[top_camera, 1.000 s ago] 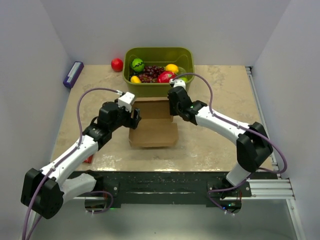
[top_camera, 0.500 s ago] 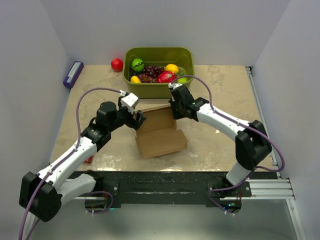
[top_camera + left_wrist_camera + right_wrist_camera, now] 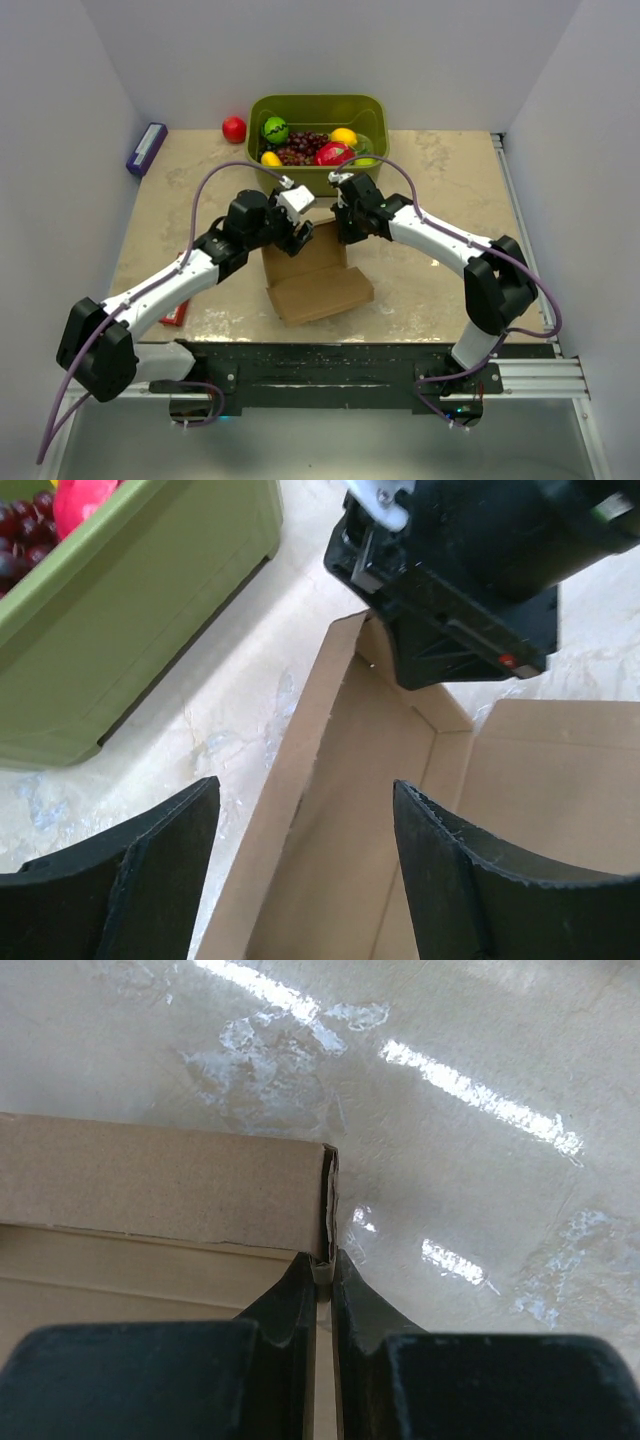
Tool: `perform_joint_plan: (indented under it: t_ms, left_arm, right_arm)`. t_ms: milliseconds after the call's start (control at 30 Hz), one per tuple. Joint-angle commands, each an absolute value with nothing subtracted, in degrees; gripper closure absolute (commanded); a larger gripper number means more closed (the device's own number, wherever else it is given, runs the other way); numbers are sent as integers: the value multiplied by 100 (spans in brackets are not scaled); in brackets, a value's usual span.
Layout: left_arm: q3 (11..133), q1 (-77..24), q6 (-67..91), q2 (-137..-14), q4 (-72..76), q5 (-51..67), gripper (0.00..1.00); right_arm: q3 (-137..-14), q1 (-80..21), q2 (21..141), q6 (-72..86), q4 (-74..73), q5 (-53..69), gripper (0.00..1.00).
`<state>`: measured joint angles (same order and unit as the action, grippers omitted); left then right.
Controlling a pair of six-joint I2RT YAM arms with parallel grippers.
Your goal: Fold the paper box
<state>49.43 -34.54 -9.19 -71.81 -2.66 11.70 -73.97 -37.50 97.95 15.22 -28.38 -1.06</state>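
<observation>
— Where is the paper box [image 3: 315, 275]?
— Mid-desk, just before the green tub [image 3: 300, 175]. My right gripper [image 3: 321, 1272] is clenched on a raised wall's end; my left gripper [image 3: 305, 800] gapes wide astride that wall, grasping nothing.

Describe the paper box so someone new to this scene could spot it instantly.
Start at the olive-green fruit tub at the far edge of the table. Directly in front of it sits the paper box, one wall edge pinched by the right tool. It alone is plain brown unprinted cardboard with open flaps, unlike the plastic tub.
</observation>
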Motion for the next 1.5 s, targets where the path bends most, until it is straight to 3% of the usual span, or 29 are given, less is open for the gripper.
perform_joint_plan:
  t_ms: [0,267,467,567,600,633,700,867,1100,1267,1333,1467]
  left_arm:
    - [5230,-3568,-1178,-7391,-342,949,27]
    - [5247,-3709,-1257,-7611,-553,624,31]
    - [5335,-3779,-1257,-7787,-738,422,72]
    - [5353,-3797,-1231,-7805,-747,413,84]
    - [5361,-3797,-1222,-7813,-747,422,87]
    - [5361,-3806,-1213,-7813,-756,404,90]
    - [5344,-3823,-1213,-7822,-747,317,100]
    - [5309,-3858,-1169,-7840,-747,167,100]
    - [5274,-3858,-976,-7840,-677,-122,100]
    - [5273,-3788,-643,-7945,-703,-667,100]
    - [5352,-3596,-502,-7989,-782,-721,100]
    - [5458,-3174,-54,-8016,-905,-659,100]
  right_arm:
    - [-7620,-3753,9668,1362,-2935,158,100]
    - [-7620,-3753,9642,1371,-2936,255,100]
    - [-7699,-3744,9703,1362,-3005,211,100]
    - [-7795,-3744,9703,1380,-3085,202,100]
    - [-7813,-3744,9677,1371,-3120,193,98]
    - [-7813,-3753,9659,1388,-3120,193,87]
    - [-7805,-3753,9572,1432,-3085,193,75]
    - [-7796,-3744,9396,1608,-3041,71,36]
    - [-7778,-3315,8922,2109,-3050,-282,16]
    - [-7550,-2874,8227,2556,-2891,-386,12]
    - [-7524,-2848,8026,2654,-2944,-448,2]
    - [-7348,-2839,7648,3005,-3014,-115,1]
